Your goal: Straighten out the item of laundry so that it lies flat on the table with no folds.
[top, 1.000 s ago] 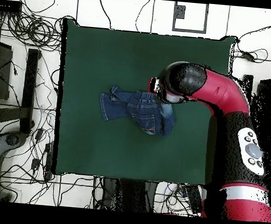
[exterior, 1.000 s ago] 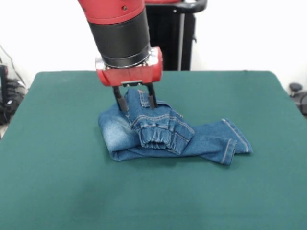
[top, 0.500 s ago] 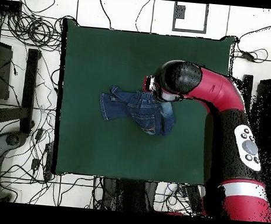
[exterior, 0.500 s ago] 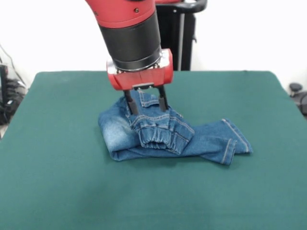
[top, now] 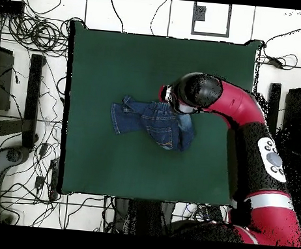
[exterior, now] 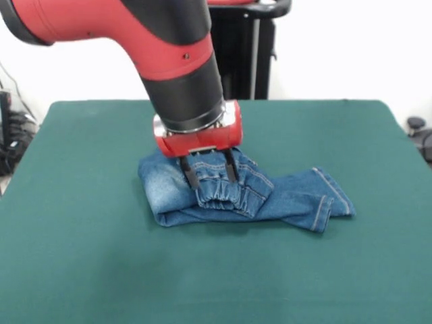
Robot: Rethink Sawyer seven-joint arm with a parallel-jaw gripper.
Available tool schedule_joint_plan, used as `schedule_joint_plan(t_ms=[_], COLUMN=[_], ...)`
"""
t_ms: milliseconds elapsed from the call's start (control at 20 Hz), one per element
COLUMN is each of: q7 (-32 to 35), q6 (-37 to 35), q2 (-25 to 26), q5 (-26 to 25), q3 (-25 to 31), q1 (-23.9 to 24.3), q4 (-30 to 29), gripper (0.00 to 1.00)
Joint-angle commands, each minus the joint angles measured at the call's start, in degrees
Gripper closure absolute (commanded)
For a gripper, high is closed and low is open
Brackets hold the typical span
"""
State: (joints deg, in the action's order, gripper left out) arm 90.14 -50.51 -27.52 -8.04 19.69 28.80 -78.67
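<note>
Gripper [exterior: 208, 172] has dropped lower onto the bunched jeans [exterior: 236, 192]; fingers spread, nothing grasped yet; jeans still folded on the table [exterior: 81, 256]; grab likely next.

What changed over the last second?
The hand moved toward the camera and lower, from the jeans' far edge to over the bunched waistband, fingers open and straddling the fold. Nothing is gripped. The jeans lie crumpled as before on the table.

The jeans [exterior: 236, 192] are coloured blue denim, faded pale at the fold on the desk's left side, with orange-tan stitching. The desk [exterior: 101, 270] is covered in dark green. The arm [exterior: 169, 61] is banded red and black, with black fingers [exterior: 190, 174].
</note>
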Motion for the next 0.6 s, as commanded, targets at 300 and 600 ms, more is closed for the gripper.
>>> schedule_joint_plan(t_ms=[300,600], q7=[-6.78,-5.04], q6=[5.25,6.13], q2=[1.03,0.25], q5=[-4.26,-5.0], q3=[8.12,8.88], q1=[0.62,1.06], q4=[-9.34,-11.13], gripper=[0.0,0.0])
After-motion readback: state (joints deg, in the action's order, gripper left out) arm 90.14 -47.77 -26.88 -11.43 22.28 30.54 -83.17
